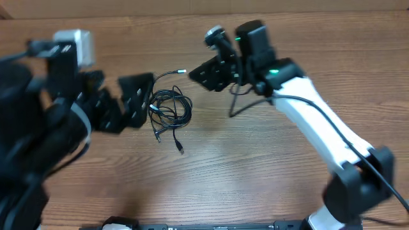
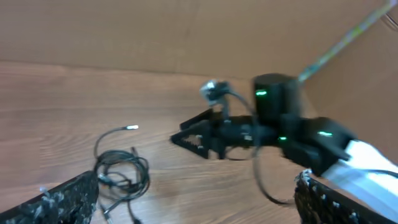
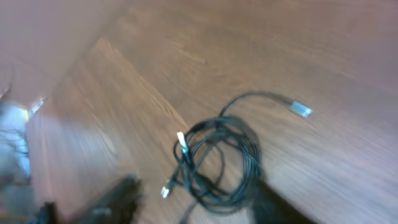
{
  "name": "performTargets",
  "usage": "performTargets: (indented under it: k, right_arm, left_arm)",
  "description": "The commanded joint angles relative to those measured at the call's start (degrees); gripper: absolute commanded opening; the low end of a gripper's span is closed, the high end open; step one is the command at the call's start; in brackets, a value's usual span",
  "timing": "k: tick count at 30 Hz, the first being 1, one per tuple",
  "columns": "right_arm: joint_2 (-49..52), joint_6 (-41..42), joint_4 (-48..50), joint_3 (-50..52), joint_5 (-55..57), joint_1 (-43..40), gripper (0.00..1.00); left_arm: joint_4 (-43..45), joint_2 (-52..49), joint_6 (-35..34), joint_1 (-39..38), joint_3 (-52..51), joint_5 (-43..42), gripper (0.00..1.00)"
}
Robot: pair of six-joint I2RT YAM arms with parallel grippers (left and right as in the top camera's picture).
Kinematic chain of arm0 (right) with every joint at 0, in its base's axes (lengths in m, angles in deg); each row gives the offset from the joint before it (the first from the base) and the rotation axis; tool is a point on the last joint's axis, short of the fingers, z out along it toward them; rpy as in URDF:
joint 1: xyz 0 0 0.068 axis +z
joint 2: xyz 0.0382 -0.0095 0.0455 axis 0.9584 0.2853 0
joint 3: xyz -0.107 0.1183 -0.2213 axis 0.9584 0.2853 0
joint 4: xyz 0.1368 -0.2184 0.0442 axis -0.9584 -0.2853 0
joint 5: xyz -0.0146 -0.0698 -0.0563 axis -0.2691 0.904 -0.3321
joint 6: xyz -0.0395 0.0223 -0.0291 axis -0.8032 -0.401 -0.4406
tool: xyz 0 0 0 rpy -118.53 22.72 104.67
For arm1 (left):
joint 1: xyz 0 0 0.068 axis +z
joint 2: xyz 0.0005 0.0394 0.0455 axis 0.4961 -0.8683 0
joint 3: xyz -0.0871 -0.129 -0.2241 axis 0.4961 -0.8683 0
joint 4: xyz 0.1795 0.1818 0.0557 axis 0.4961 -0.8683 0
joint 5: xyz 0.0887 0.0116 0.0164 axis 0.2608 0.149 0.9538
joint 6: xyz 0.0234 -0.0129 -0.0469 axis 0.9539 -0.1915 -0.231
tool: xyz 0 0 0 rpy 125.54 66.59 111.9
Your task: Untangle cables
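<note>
Left arm enters from 9 o'clock, high over the desk. The left pincer is spread wide at the 9 o'clock edge of the cables. These lie left of centre in 1 loose black coil, plug ends trailing. Right arm reaches from 5 o'clock. The right pincer, jaws apart, hovers at the coil's 1 o'clock.

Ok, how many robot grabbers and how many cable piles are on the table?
Grippers: 2 (left gripper, right gripper)
Cable tangle: 1
Total: 3
</note>
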Motion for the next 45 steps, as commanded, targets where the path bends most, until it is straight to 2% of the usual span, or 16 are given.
performTargets:
  k: [1, 12, 23, 24, 25, 27, 32, 37, 42, 45]
  right_arm:
    - [2.10, 6.25, 2.05, 0.31, 1.68, 3.76, 0.79]
    - [8.39, 6.21, 2.40, 0.31, 15.13, 13.49, 0.79]
    - [13.68, 6.21, 2.97, 0.31, 19.96, 13.81, 0.79]
    - [14.12, 6.21, 3.04, 0.31, 19.93, 13.81, 0.76]
    - [14.73, 6.21, 3.04, 0.31, 19.96, 13.81, 0.61]
    - [15.54, 6.23, 3.04, 0.31, 19.93, 13.81, 0.04]
    - [15.19, 5.55, 2.93, -0.13, 19.93, 13.86, 0.04]
    - [7.85, 5.57, -4.72, -6.69, 20.28, 13.14, 0.04]
    - [-3.23, 5.51, -17.46, -22.49, 29.88, 12.83, 0.04]
    - [-8.11, 2.75, -23.54, -33.97, 34.29, 12.83, 0.04]
  left_arm:
    - [-2.19, 0.74, -0.61, -0.15, 0.48, 5.29, 1.00]
    - [-8.66, 1.44, -0.59, -0.15, 0.48, 6.45, 1.00]
    - [-9.14, 4.39, -0.37, -0.15, 0.48, 7.41, 1.00]
    - [-9.49, 4.59, -0.37, -0.15, 0.48, 7.61, 1.00]
    - [-9.86, 4.76, -0.37, -0.15, 0.48, 7.61, 1.00]
    - [-10.60, 4.87, -0.37, -0.15, 0.48, 7.63, 1.00]
    - [-11.98, 4.85, -0.15, -0.15, 0.48, 7.80, 1.00]
    - [-11.85, 4.85, -0.15, -0.15, 0.48, 7.89, 1.00]
    - [-12.15, 4.85, -0.15, -0.15, 0.48, 10.29, 1.00]
    - [-12.94, 4.85, -0.15, -0.15, 0.48, 11.72, 1.00]
